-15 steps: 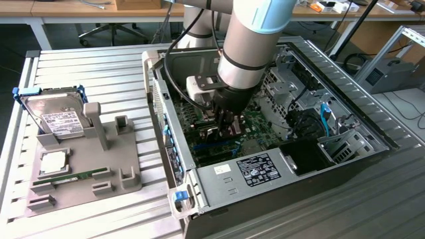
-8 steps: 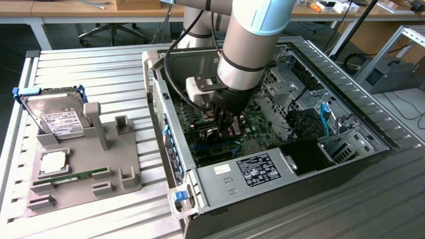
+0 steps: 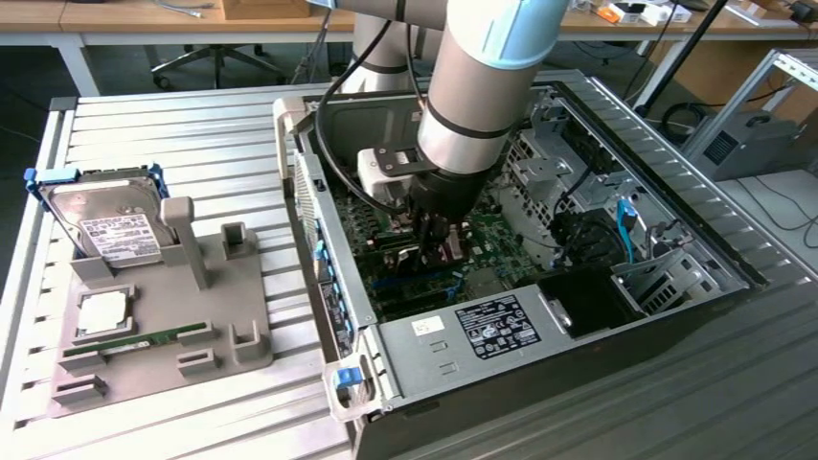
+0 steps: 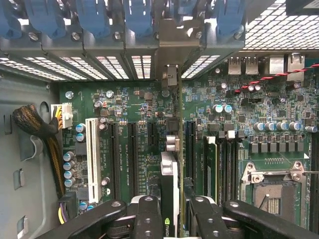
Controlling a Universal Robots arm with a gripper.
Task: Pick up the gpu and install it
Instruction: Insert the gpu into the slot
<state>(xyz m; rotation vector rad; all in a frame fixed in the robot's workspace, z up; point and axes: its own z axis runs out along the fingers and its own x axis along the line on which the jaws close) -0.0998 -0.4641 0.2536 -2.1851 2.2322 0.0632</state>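
the gripper [image 4: 172, 213], jaws clamped on the gpu [image 4: 169, 172], holds it edge-on over the motherboard [image 4: 134, 105] slots inside the open computer case [image 3: 387, 369].

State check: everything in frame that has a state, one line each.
gpu: upright on edge, gripped, over the motherboard slots; seating unclear.
gripper: fingers shut on gpu.
computer case: side open.
hard drive: standing in the grey fixture.
memory stick: standing on its long edge in the fixture.

case [image 4: 22, 199]: bare grey metal | motherboard [image 4: 144, 112]: glossy green board | hand [image 4: 173, 201]: matt black | gpu [image 4: 169, 174]: smooth black-and-white edge
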